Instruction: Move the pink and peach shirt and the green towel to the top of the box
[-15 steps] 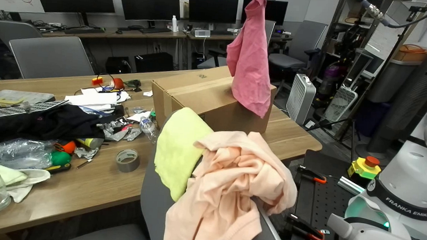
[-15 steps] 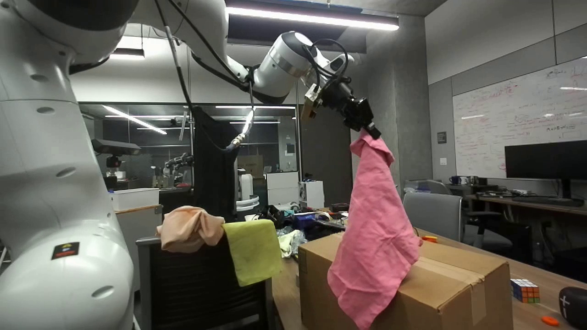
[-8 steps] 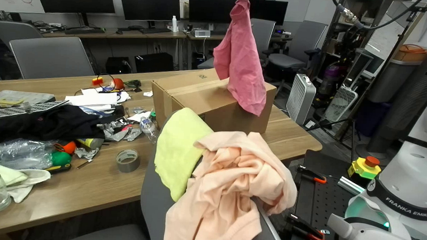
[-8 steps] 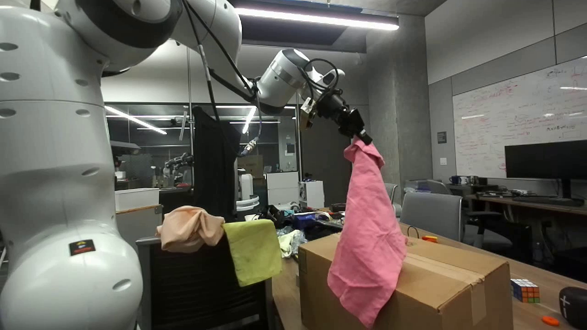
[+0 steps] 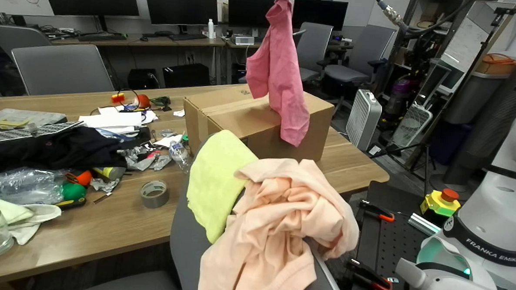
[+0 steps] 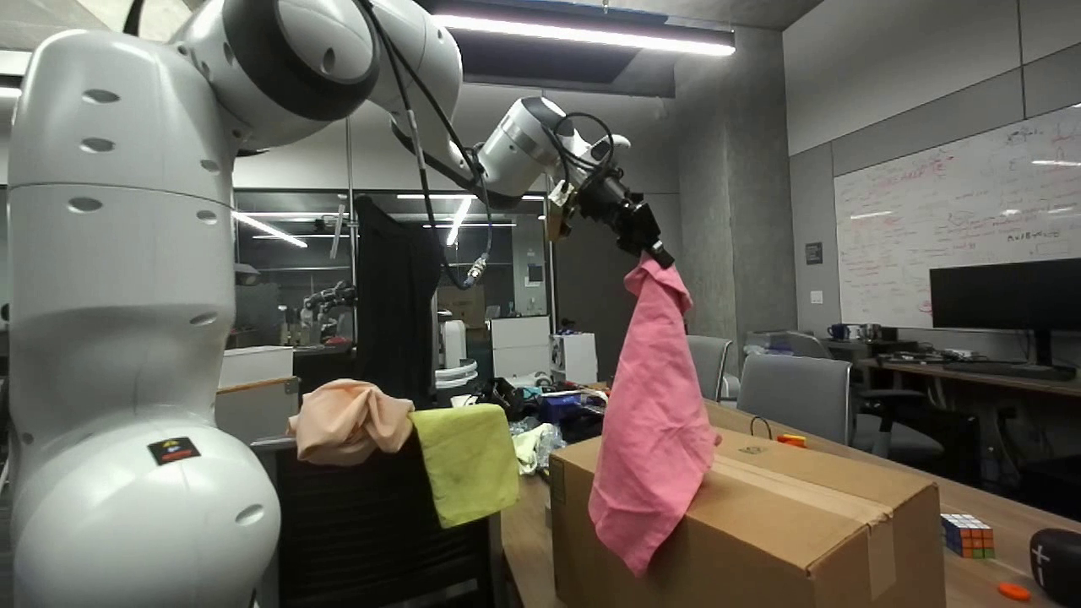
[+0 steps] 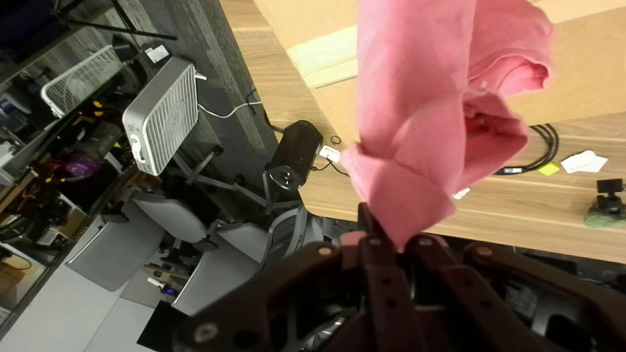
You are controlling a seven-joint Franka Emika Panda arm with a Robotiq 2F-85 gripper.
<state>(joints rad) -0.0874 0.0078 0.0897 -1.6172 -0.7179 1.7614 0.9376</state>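
Both exterior views face the box [image 5: 237, 117] from different sides; the wrist view looks down over it.

Arm [image 6: 122, 295] extended fwd w/ elbow [image 6: 291, 63] bent high, wrist [image 6: 515, 150] angled dwn, fingers [image 6: 662, 255] pinched tog.

You have the pink shirt [image 6: 654, 414] hanging, creased and gathered at its upper end, its lower end reaching past a top edge of the taped cardboard box [image 6: 760, 515]. Near that box you see the peach shirt [image 5: 280, 224] bunched and the green towel [image 5: 219, 178] draped flatter.
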